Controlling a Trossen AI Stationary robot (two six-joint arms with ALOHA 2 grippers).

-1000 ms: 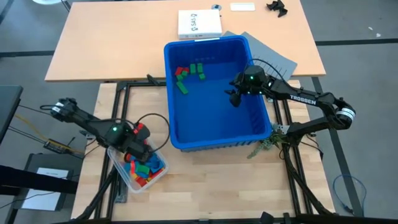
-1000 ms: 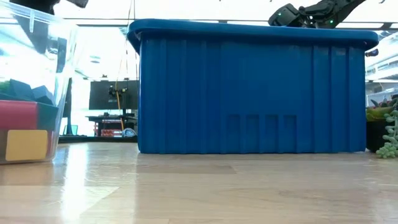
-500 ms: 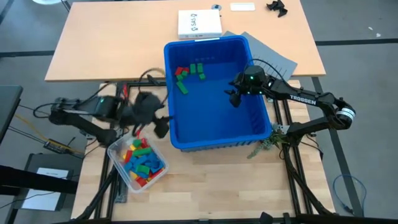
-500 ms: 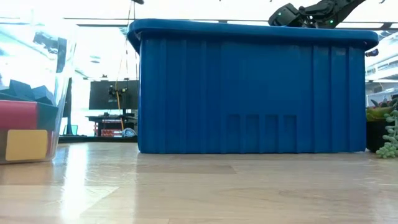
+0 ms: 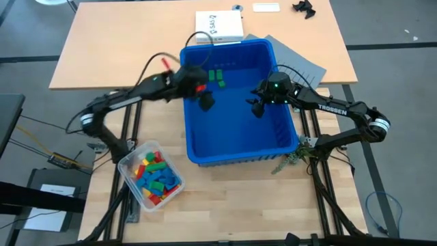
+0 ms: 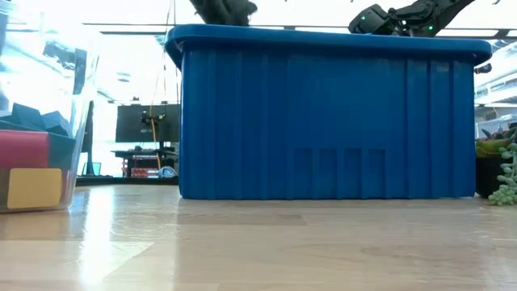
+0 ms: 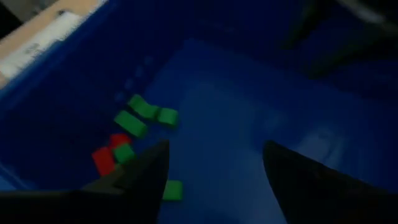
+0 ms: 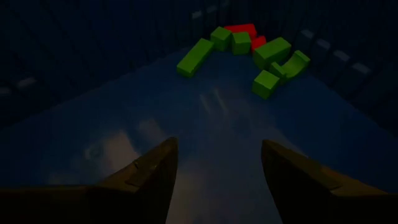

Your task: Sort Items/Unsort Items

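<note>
Several green blocks (image 5: 217,76) and red ones lie in the far left corner of the blue bin (image 5: 242,158); they show too in the left wrist view as green blocks (image 7: 146,112) and red blocks (image 7: 102,158), and in the right wrist view as green blocks (image 8: 267,59). My left gripper (image 5: 205,102) (image 7: 214,149) hangs open over that corner, nothing between its fingers. My right gripper (image 5: 256,108) (image 8: 217,146) hovers open over the bin's right half, also holding nothing. More red, yellow, green and blue blocks fill a clear container (image 5: 151,179) on the table's near left.
A white box (image 5: 218,26) and a grey sheet (image 5: 300,61) lie beyond the bin on the tan far table. A small green plant (image 5: 293,156) sits at the bin's near right corner. In the low view the bin's wall (image 6: 323,121) hides its inside.
My left gripper has risen out of the clear container and swung toward the far right, and now hangs over the blue bin's far left corner. It has also turned about on the way. My right gripper has kept still.
</note>
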